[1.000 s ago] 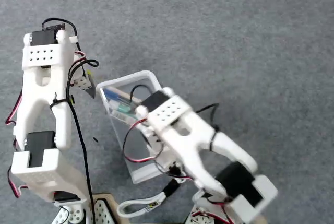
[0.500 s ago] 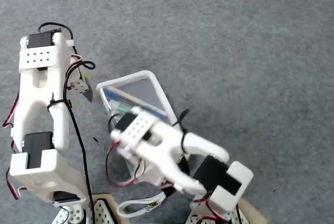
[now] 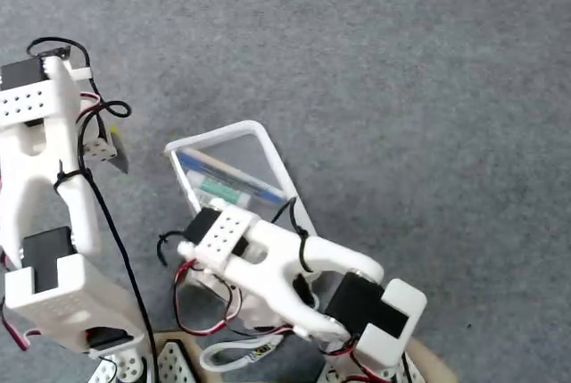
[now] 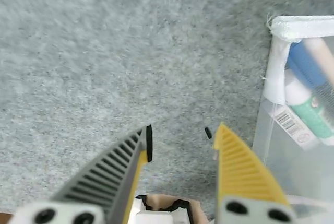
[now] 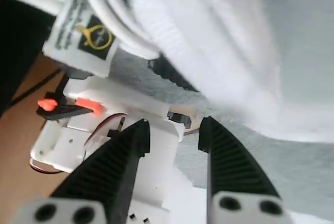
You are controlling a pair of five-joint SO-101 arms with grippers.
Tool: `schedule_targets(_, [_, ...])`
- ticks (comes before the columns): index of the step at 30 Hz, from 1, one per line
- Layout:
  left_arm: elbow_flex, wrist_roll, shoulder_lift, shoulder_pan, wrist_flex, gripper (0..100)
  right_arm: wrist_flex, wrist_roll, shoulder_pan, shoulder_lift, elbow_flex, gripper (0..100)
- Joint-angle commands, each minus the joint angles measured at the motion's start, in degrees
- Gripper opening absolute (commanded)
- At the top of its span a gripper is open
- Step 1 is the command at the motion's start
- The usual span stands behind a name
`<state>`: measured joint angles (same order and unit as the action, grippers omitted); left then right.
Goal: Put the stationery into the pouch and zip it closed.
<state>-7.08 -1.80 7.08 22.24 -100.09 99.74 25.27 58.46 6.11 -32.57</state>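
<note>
One clear pouch on the grey table, at least three stationery pieces inside, two grippers, left gripper half open and empty, pouch corner just outside its yellow finger, right gripper parted and empty, pouch edge beyond its tips

High view looking down, left wrist view close, sharing pouch

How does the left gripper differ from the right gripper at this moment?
The left gripper has yellow and grey fingers; the right gripper has black ones. The left gripper hangs over bare grey table beside a corner of the clear pouch; the right gripper faces white hardware and cables. Both are open and hold nothing.
</note>
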Motion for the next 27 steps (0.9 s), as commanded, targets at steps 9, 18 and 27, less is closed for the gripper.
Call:
schedule_targets(9, [-7.3, 1.9, -2.9, 7.0, -0.7, 21, -1.8, -1.0, 5.4, -0.7, 0.3, 17.6])
schedule_targets(18, [-8.0, 2.3, -2.9, 10.2, -0.7, 21, -8.8, -2.3, 13.5, -0.2, -3.4, 17.7])
schedule_targets(27, [-9.6, 6.4, -2.9, 17.6, -0.7, 21, -11.5, -1.9, 12.4, 1.2, -4.8, 17.7])
